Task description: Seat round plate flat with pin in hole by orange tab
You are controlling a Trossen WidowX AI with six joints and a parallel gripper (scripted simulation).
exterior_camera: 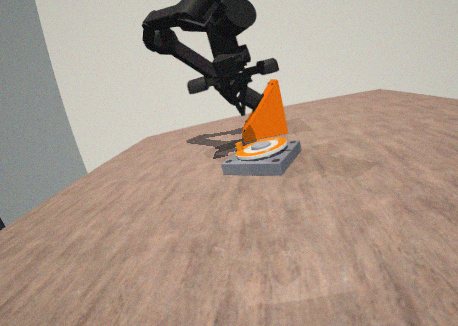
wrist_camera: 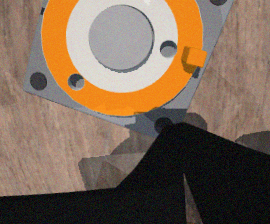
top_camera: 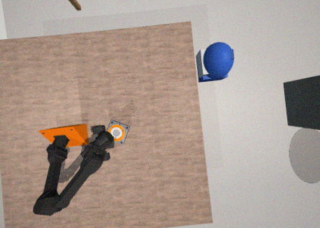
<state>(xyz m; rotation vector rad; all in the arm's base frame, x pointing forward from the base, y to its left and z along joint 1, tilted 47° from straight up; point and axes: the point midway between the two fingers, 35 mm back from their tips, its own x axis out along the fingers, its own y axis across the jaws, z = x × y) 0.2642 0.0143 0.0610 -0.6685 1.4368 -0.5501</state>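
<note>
My tool (wrist_camera: pixel 184 137) is pressed together, pinching nothing, just beside the plate (wrist_camera: pixel 122 36). I'd nudge the orange tab (wrist_camera: pixel 192 59) sideways gently, turning the hole (wrist_camera: pixel 168 47) over the pin.

The plate (wrist_camera: pixel 122 36) is showing an orange outer ring around a white inner ring, with a small orange tab (wrist_camera: pixel 192 60) at its edge and dark holes in it. The post (wrist_camera: pixel 121 36) in its middle is looking light grey. The base (exterior_camera: pixel 262 163) is showing mid grey with dark corner holes. The arm (top_camera: pixel 75 173) and gripper (wrist_camera: pixel 184 137) are appearing black. The table (exterior_camera: pixel 300 242) is displaying a brown wood grain. An orange wedge (exterior_camera: pixel 266 114) is standing behind the base.
</note>
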